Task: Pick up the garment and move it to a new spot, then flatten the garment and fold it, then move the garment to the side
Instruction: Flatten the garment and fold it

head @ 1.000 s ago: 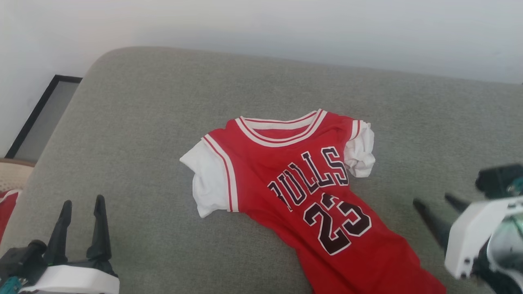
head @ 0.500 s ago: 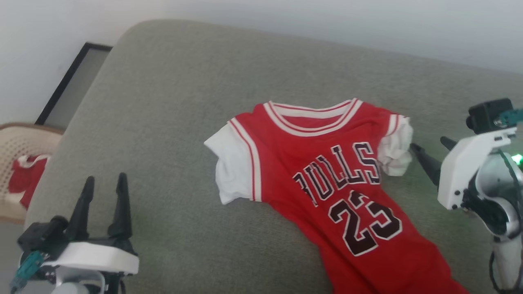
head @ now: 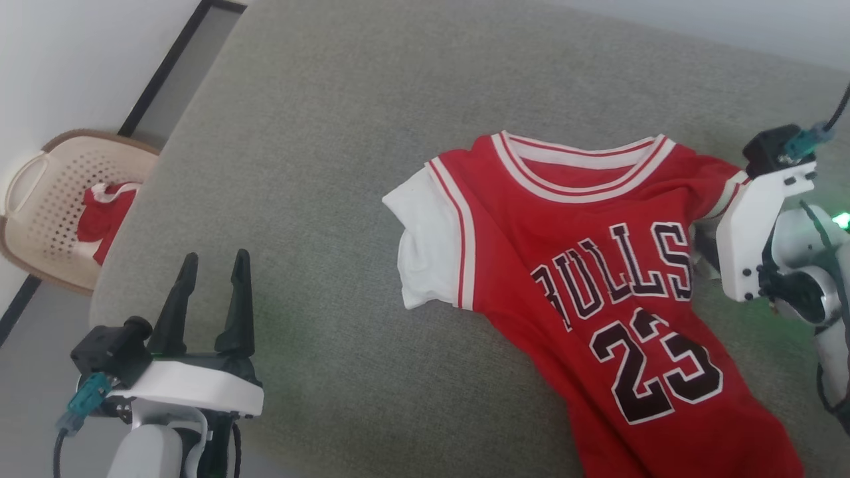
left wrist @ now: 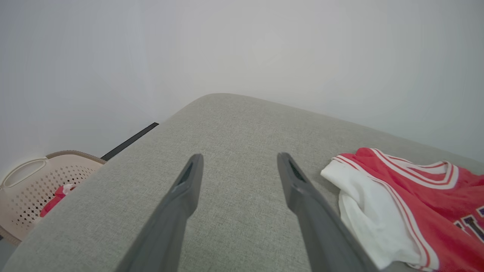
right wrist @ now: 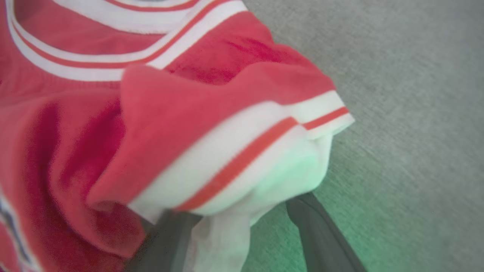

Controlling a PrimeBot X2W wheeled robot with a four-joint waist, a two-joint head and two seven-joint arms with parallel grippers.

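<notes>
1. Step in hand, as judged: flattening the garment, with nothing gripped yet.
2. Right tool (right wrist: 236,215): jaws spread wide and straddling the bunched white sleeve (right wrist: 242,158) of the garment (head: 597,252); one finger's tip hidden by the cloth, the other bare on the grey cushion (head: 319,166) beside it.
3. Garment: lying chest-up on the cushion, mostly spread beyond and to one side of the right tool's fingers, hem end trailing off behind that tool.
4. Left tool (head: 216,255): jaws wide, empty, held above bare cushion; the garment's other white sleeve near its right finger, not touching.
5. Next move, probably: closing the right tool firmly on the sleeve cloth, then pulling it outward to straighten it on the cushion.
</notes>
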